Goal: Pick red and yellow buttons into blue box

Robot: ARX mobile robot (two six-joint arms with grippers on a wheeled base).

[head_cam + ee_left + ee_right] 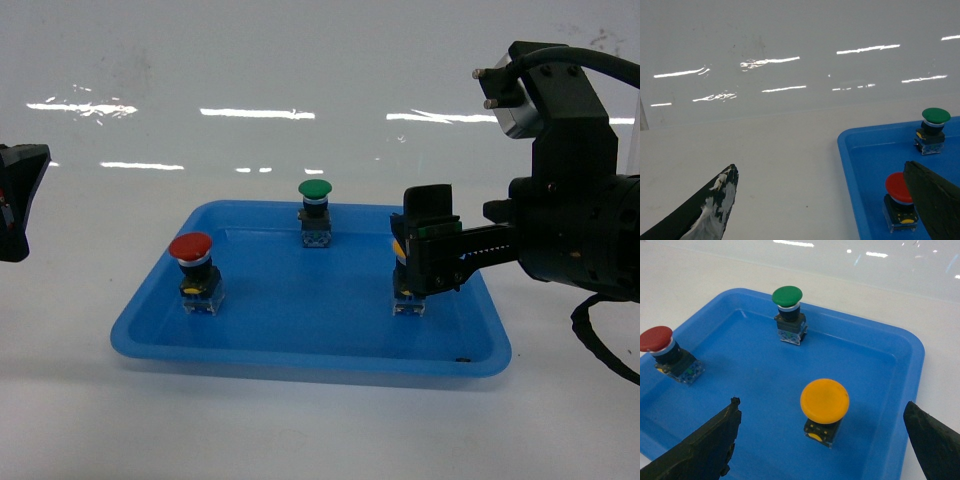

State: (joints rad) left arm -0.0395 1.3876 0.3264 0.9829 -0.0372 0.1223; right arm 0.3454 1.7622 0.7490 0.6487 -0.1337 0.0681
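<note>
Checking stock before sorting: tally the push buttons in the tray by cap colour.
Red button: 1
Yellow button: 1
Green button: 1
Total: 3 buttons, all standing in the shallow blue tray.
</note>
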